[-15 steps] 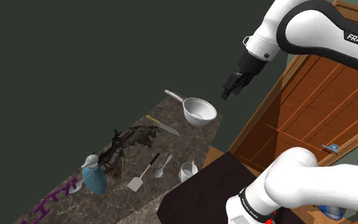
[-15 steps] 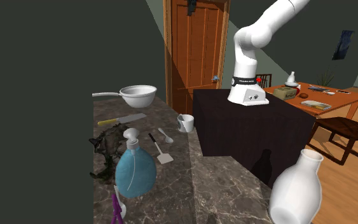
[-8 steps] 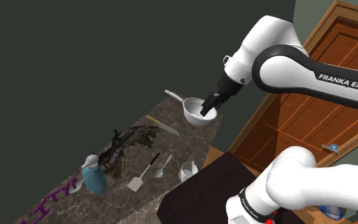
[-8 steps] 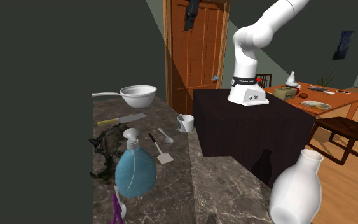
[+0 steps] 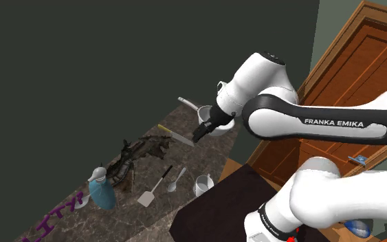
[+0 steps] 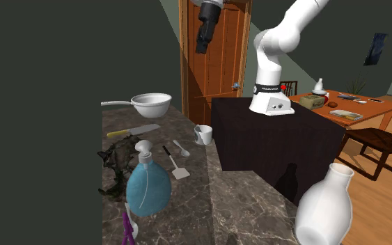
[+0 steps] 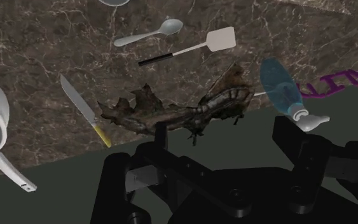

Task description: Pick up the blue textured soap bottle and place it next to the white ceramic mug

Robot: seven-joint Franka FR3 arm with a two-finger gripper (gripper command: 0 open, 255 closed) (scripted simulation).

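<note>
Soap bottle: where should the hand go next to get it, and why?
Probably sweep down toward the bottle: the hand hangs open high above the counter, and the bottle stands untouched farther along it.

A robot arm (image 5: 274, 75) is showing glossy white rounded shells, with a dark section between them carrying white letters (image 5: 333, 124) reading FRANKA EMIKA. A black band (image 6: 269, 89) is ringing the white base (image 6: 271, 104), with a small red spot (image 6: 283, 87) sitting beside it. The all-black tool (image 5: 200, 135) is ending in two blocky fingers (image 7: 160, 130). The stand (image 6: 278, 139) is appearing as a plain dark box.
</note>
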